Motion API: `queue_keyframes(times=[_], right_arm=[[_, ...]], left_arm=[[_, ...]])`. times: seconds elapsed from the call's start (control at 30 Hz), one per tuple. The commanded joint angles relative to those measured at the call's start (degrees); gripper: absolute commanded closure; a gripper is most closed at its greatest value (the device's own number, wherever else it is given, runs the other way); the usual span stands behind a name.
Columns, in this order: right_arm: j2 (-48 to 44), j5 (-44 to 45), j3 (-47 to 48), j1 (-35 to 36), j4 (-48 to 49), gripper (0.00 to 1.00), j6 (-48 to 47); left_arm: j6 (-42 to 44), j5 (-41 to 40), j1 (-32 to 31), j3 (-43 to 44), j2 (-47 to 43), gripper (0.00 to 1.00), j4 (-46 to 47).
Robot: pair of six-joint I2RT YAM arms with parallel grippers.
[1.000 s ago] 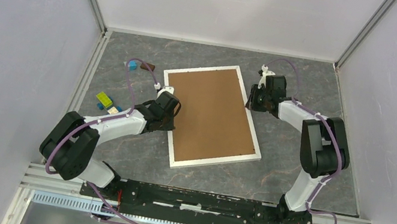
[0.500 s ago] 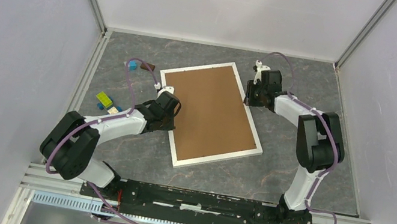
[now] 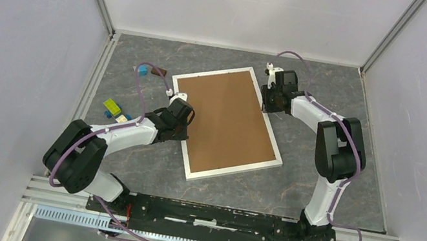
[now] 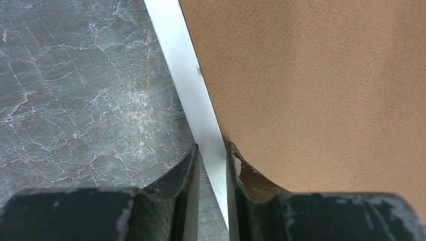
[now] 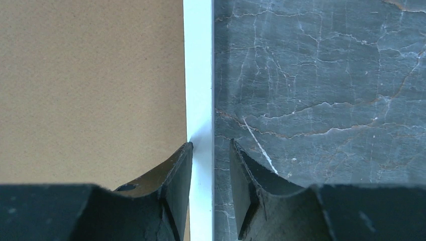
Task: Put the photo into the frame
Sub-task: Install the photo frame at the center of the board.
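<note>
The frame point(image 3: 233, 170) lies flat on the table point(image 3: 289, 199), back side up and skewed to the table's edges, with the brown board point(image 3: 227, 123) filling its opening. The photo is not visible in any view, and whether it lies under the board cannot be told. The left gripper point(image 4: 212, 161) is set about midway along the frame's left long edge. In the left wrist view its fingers point(image 4: 188, 170) stand one on each side of the white edge and appear to touch it, so this gripper is judged clamped on the frame. The right gripper point(image 5: 210, 160) is at the opposite long edge, near the far corner. Its inner finger sits at the seam between board and frame. Its outer finger point(image 5: 241, 181) stands apart from the frame with bare table showing in the gap, so its jaws are parted and it holds nothing. The step in hand is judged to be securing the frame at both long edges, either to steady it or to prepare a lift or turn-over. With the board seated, the task appears well advanced, provided the photo is beneath it. The next move calls for the right gripper to close squarely on the thin edge before any lift. Both arms must then move in step and keep the frame level, because a rigid frame held at two points can twist and the board may drop out.
</note>
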Motion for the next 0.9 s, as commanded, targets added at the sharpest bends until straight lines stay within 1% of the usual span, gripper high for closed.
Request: queue_keyframes(times=[0.0,0.37,0.57,0.73,0.87], right_arm=[[6.53,-0.04,-1.33,3.73,-7.91,0.59,-1.34],[7.85,2.54,-0.85,6.33,-9.25,0.58,-1.6],[10.19,6.38,3.02,7.86,-11.29,0.58,-2.04],[12.52,11.64,6.48,10.96,-14.26,0.58,-2.01],[14.01,17.43,6.85,13.83,-16.15,0.58,0.18]], left_arm=[[1.58,5.03,-0.54,-1.37,2.29,0.98,-0.68],[1.57,5.08,-0.47,-1.56,2.03,0.98,-0.61],[1.62,5.17,-0.46,-1.56,2.03,0.98,-0.59],[1.58,5.16,-0.45,-1.56,2.13,0.98,-0.62],[1.61,5.15,-0.51,-1.57,1.97,0.98,-0.59]])
